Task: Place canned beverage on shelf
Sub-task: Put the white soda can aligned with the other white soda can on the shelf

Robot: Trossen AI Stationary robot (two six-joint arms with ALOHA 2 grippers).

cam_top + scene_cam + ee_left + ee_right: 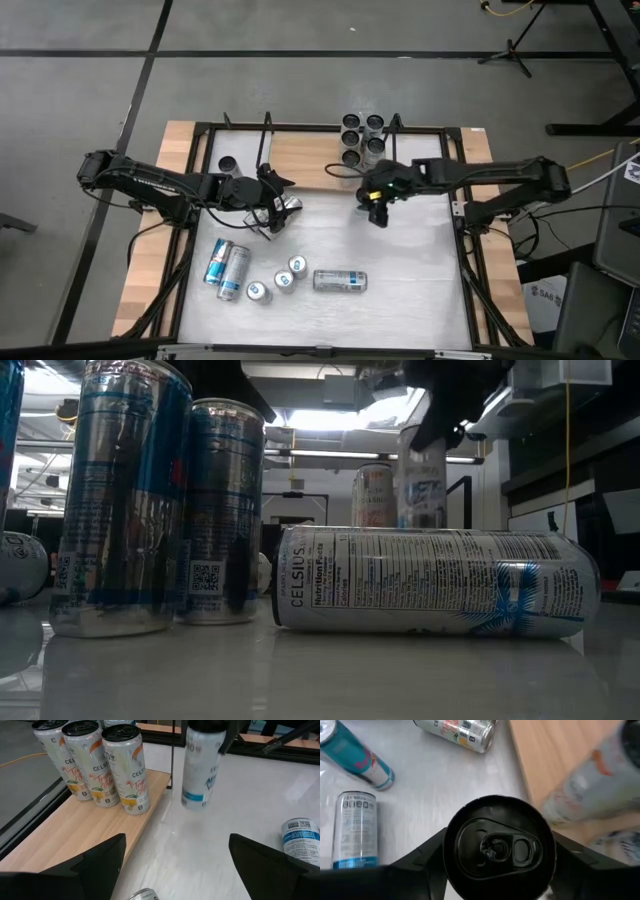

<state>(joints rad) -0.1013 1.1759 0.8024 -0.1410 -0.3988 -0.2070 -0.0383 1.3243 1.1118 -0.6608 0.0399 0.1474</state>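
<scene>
A silver-and-blue can with a black top hangs above the white table, just in front of the shelf. My right gripper is shut on it. The shelf is a light wooden board in a black rod frame, and several tall cans stand on its far right part. In the left wrist view the held can floats beside the shelf's near edge. My left gripper waits open at centre left, with a lying can next to it. My right gripper pinches the can's upper wall just under the black rim between its two fingers, one on either side. The fingers come slanting down from above. The can hangs nearly upright below them, its bottom end clear of the table.
Loose cans stand and lie near the table's front: two lying at front left, three small upright ones, and one lying at front centre. A single can stands at the far left. A black frame rims the table.
</scene>
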